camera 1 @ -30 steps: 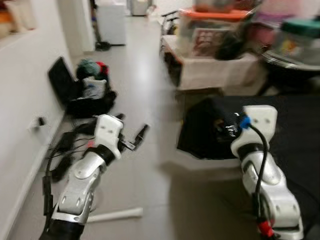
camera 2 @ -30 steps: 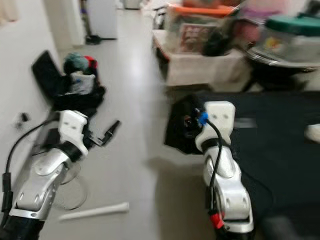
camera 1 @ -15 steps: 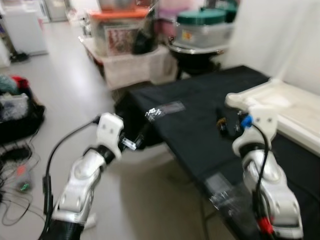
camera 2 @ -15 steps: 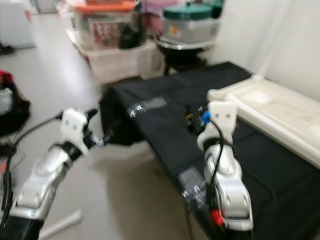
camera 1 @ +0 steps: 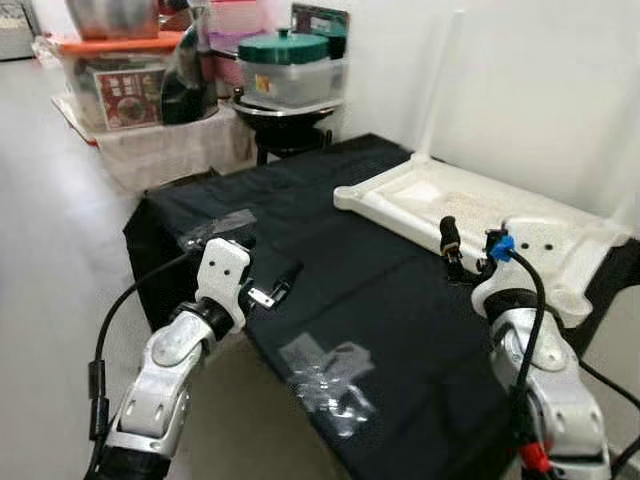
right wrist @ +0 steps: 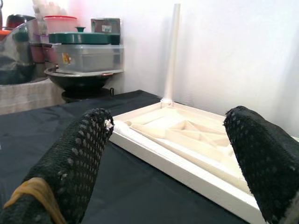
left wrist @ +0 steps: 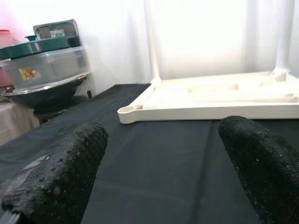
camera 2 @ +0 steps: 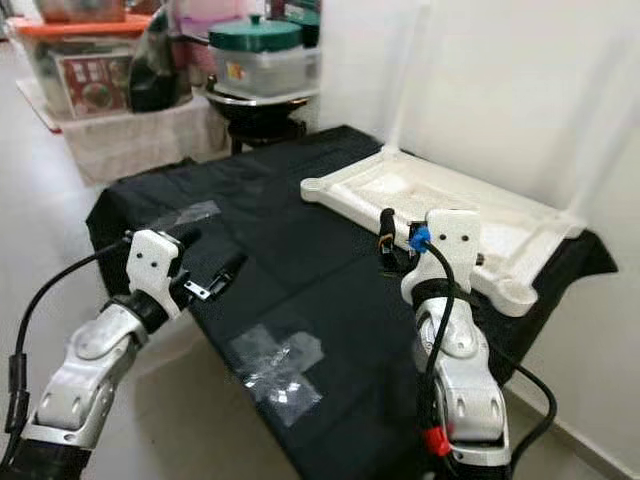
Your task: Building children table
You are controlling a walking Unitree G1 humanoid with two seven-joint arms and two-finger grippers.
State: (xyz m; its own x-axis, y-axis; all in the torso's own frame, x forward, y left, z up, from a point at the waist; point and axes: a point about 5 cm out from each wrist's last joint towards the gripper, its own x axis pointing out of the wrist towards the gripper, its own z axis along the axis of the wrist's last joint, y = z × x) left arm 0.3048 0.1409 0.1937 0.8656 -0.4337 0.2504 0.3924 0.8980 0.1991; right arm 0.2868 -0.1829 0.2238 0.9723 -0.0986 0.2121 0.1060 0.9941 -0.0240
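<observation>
Tabletop lies upturned; both pincers gape empty.

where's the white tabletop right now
The white tabletop lies upside down on the far right part of the black cloth, against the white wall, just beyond the right gripper, with two legs standing up from its far corners.

Black cloth over the bench, with clear, shiny tape patches near the front edge. Cream-white tabletop, upside down, with white legs against a white wall. Silver arms, white wrist housings, black knobbly fingers. Blue connector at the right wrist. Green lid on a clear tub; orange lid further left.
</observation>
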